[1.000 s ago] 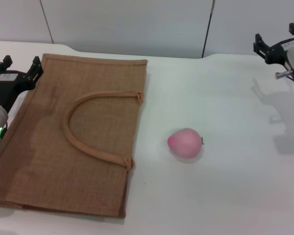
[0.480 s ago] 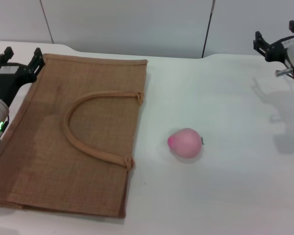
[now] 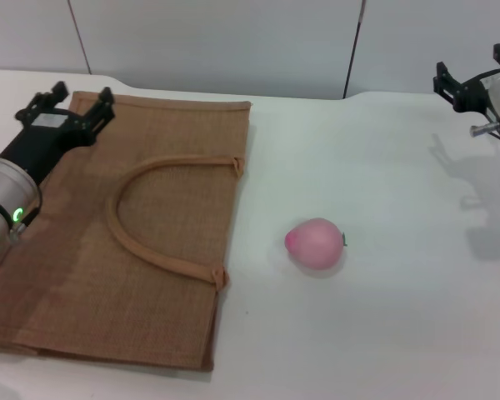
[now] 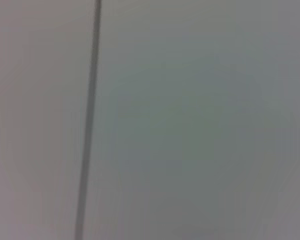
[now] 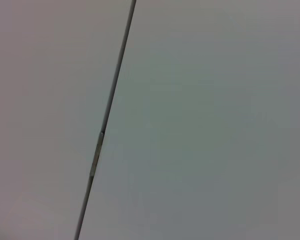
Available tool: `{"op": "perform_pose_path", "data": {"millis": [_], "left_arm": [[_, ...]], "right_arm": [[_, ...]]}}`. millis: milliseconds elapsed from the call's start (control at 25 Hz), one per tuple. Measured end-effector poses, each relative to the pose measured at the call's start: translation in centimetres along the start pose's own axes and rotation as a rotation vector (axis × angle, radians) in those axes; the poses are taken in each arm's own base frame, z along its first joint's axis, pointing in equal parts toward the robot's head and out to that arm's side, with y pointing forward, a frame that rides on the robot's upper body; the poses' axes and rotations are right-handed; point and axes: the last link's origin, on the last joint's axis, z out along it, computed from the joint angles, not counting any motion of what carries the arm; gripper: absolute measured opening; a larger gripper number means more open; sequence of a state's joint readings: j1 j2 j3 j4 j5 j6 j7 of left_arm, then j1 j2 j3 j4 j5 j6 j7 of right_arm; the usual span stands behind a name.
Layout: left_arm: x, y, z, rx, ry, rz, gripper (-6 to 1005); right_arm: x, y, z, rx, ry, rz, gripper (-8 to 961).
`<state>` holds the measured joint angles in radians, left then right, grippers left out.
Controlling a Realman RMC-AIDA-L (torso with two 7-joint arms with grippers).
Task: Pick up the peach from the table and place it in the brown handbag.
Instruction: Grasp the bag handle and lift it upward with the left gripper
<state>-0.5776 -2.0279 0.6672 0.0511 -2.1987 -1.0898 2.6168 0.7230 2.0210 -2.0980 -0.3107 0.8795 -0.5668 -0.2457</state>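
The pale-pink peach (image 3: 316, 243) lies on the white table (image 3: 383, 317), just right of centre, its deeper pink tip pointing left. The brown handbag (image 3: 125, 242) lies flat on the left half, one loop handle (image 3: 142, 218) curving across its top face. My left gripper (image 3: 68, 103) hovers over the bag's far left corner, fingers spread open and holding nothing. At the far right edge, well away from the peach, my right gripper (image 3: 475, 77) stands open and empty. Both wrist views show only plain grey wall with a seam.
A grey panelled wall (image 3: 233, 42) rises behind the table's far edge. Bare tabletop surrounds the peach on every side.
My left gripper has swung rightward and forward, from beside the bag's left edge to above its far left corner. The right arm, peach and bag are unmoved.
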Motion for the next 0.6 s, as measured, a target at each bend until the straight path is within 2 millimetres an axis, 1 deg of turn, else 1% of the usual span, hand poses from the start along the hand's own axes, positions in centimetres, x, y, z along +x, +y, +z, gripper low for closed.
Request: {"op": "perform_pose_path", "data": {"millis": [80, 280, 480, 600], "left_arm": [[0.23, 0.3, 0.19, -0.068, -0.024, -0.009, 769], [0.35, 0.14, 0.07, -0.167, -0.107, -0.009, 767], [-0.19, 0.37, -0.43, -0.285, -0.254, 0.025, 766], [-0.55, 0.39, -0.68, -0.321, -0.328, 0.032, 764]], "right_arm": [[0.03, -0.11, 0.01, 0.004, 0.002, 0.003, 892], [0.02, -0.18, 0.04, 0.006, 0.004, 0.003, 891], [0.01, -0.15, 0.05, 0.006, 0.003, 0.004, 891], [0.01, -0.14, 0.05, 0.006, 0.003, 0.004, 891]]}}
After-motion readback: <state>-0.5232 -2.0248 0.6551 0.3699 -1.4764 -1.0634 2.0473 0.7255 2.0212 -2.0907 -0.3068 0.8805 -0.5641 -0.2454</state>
